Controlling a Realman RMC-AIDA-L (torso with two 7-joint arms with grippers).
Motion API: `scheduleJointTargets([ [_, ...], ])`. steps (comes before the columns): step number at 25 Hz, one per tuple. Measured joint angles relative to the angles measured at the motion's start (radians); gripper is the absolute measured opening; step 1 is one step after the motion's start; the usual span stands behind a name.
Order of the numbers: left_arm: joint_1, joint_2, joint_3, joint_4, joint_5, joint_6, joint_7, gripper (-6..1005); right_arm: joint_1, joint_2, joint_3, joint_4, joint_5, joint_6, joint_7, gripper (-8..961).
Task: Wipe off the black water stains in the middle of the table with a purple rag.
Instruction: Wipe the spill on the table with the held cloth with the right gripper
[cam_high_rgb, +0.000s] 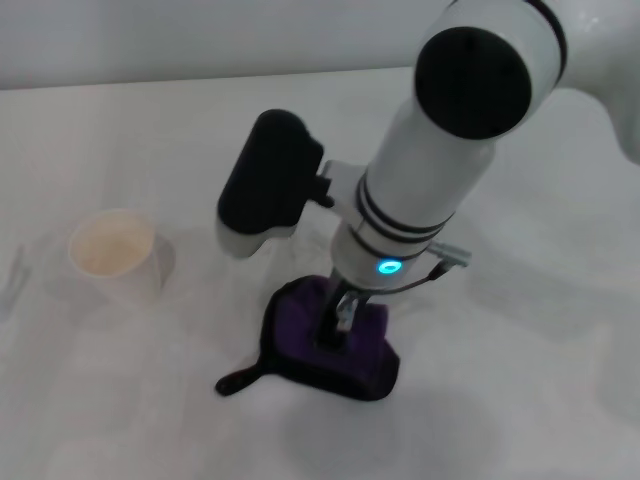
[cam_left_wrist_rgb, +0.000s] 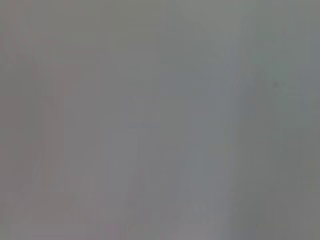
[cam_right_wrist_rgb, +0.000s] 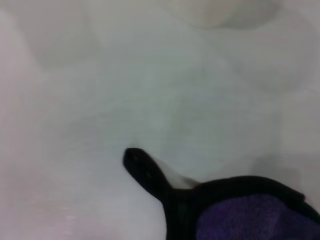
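Pressing purple rag (cam_high_rgb: 335, 345), right claw (cam_high_rgb: 338, 325); no writing.

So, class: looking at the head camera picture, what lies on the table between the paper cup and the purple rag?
Nothing: in the head view only bare table separates the paper cup from the purple rag.

One purple rag (cam_high_rgb: 330, 345), one paper cup (cam_high_rgb: 115, 255), one table (cam_high_rgb: 520, 380).
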Motion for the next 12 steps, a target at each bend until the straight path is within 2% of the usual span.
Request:
scheduleJointTargets([
  [6, -0.008, 0.0, 0.001, -0.001, 0.001, -0.008, 0.0, 862, 0.069, 0.0, -0.123, 0.001, 0.125, -0.067, 0.001, 56],
  [12, -0.015, 0.0, 0.003, -0.005, 0.009, -0.013, 0.0, 862, 0.135, 0.0, -0.197, -0.006, 0.211, -0.124, 0.002, 56],
])
